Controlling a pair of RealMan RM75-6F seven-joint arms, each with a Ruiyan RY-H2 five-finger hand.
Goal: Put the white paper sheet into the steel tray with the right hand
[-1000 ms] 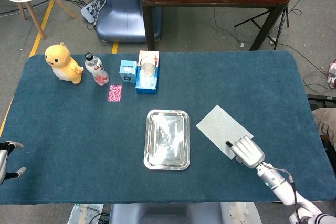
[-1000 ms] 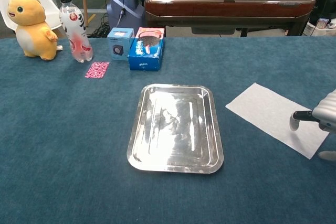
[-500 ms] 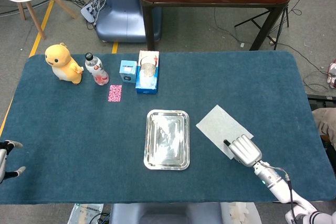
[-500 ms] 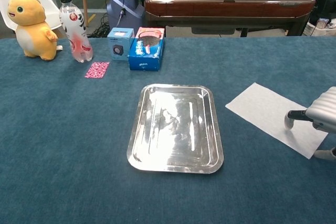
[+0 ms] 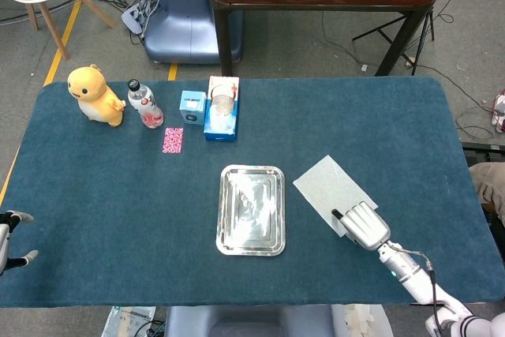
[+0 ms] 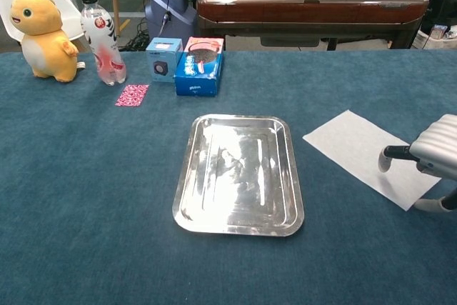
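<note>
1. One blue-covered worktop [image 5: 118,195] fills both of my views and carries everything below.
2. Near the middle of it I see the steel tray [image 5: 251,210], flat, long side running away from me, nothing lying in it.
3. To the right of the tray, apart from it, lies the white paper sheet [image 5: 330,185], flat on the cloth and turned at a slant.
4. On the sheet's near right corner I have my right robot hand [image 5: 362,225]; its fingers are curled downward and one pale grey fingertip [image 6: 385,156] rests on the paper. From my feeds I cannot tell whether the paper is pinched or only pressed.
5. At the far left, the yellow plush toy [image 5: 94,94] stands upright.
6. Beside it, a clear bottle [image 5: 144,104] with a pink label is upright.
7. Further right, a tissue box [image 5: 222,107] sits with a small blue box [image 5: 192,106] just beside it on its left.
8. In front of those lies a pink card [image 5: 173,140].
9. My left robot hand [image 5: 9,234] shows only at the worktop's left edge, fingers apart and holding nothing.
</note>
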